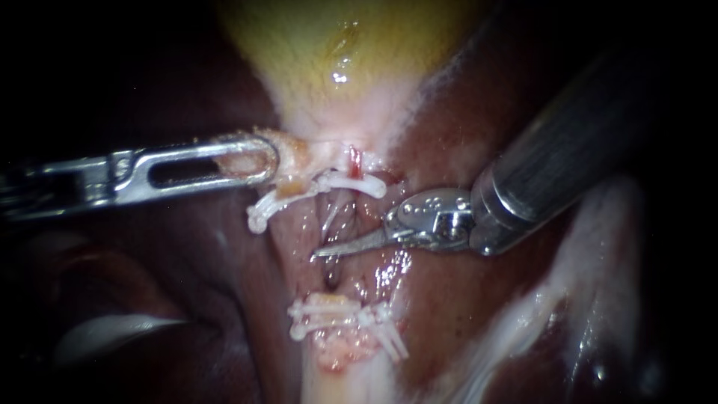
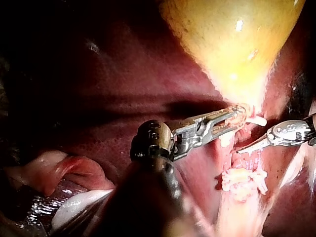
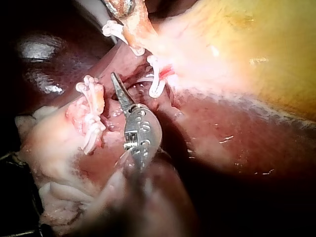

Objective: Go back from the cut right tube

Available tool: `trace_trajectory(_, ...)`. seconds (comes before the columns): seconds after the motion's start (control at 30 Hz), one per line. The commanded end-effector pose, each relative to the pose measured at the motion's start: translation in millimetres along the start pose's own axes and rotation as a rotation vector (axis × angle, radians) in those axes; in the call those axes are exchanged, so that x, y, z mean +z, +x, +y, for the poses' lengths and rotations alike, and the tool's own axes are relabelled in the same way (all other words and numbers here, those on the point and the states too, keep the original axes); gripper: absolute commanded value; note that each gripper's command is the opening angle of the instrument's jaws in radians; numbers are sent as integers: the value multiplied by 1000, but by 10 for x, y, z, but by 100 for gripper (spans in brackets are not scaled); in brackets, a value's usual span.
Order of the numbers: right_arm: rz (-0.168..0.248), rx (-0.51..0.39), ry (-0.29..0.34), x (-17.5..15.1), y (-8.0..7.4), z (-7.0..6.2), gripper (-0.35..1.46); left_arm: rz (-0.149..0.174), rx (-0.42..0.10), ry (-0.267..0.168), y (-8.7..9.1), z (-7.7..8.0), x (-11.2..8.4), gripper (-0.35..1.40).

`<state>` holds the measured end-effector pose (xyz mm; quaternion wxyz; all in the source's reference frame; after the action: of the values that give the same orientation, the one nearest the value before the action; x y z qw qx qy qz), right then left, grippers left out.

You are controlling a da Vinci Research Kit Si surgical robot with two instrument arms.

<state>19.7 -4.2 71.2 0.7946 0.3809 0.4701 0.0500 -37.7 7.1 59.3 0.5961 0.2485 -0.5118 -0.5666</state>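
The yellow gallbladder (image 1: pixel 336 52) narrows down to a pale neck. My left instrument (image 1: pixel 271 161) comes in from the left, its windowed jaws shut on the tissue of that neck (image 1: pixel 295 161); the left wrist view shows the same hold (image 2: pixel 238 115). White clips (image 1: pixel 351 183) lie just under the neck, and more white clips (image 1: pixel 336 314) sit lower on the pale stump. Between the two clip groups the tube is parted, leaving an open gap (image 1: pixel 336 224). My right instrument (image 1: pixel 320 253) reaches into this gap with its curved blades shut, holding nothing (image 3: pixel 115 80).
Dark red liver (image 1: pixel 464 299) surrounds the site. Pale shiny tissue (image 1: pixel 598 277) runs along the right side under my right instrument's shaft. A whitish fold (image 1: pixel 112 329) lies at the lower left.
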Motion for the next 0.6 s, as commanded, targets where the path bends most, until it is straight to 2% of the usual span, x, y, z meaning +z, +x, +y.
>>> trace_trajectory(0.03,0,0,0,0,0,0,-35,0,0,0,0,0,0,-35)
trace_trajectory(0.2,6,4,-2,1,1,-3,-35,0,0,1,0,1,0,-35)
trace_trajectory(0.23,9,4,-2,2,1,-4,-21,0,0,1,0,1,0,-35)
trace_trajectory(0.27,12,3,-1,2,2,-5,7,0,0,1,0,1,0,-35)
trace_trajectory(0.33,15,2,0,3,2,-8,41,0,0,1,0,1,0,-35)
trace_trajectory(0.37,21,1,1,3,3,-9,66,0,0,1,0,1,-1,-35)
trace_trajectory(0.47,53,10,4,4,4,-13,98,1,0,1,0,1,-1,-35)
trace_trajectory(0.6,62,14,-11,4,5,-17,116,1,0,1,0,1,-1,-35)
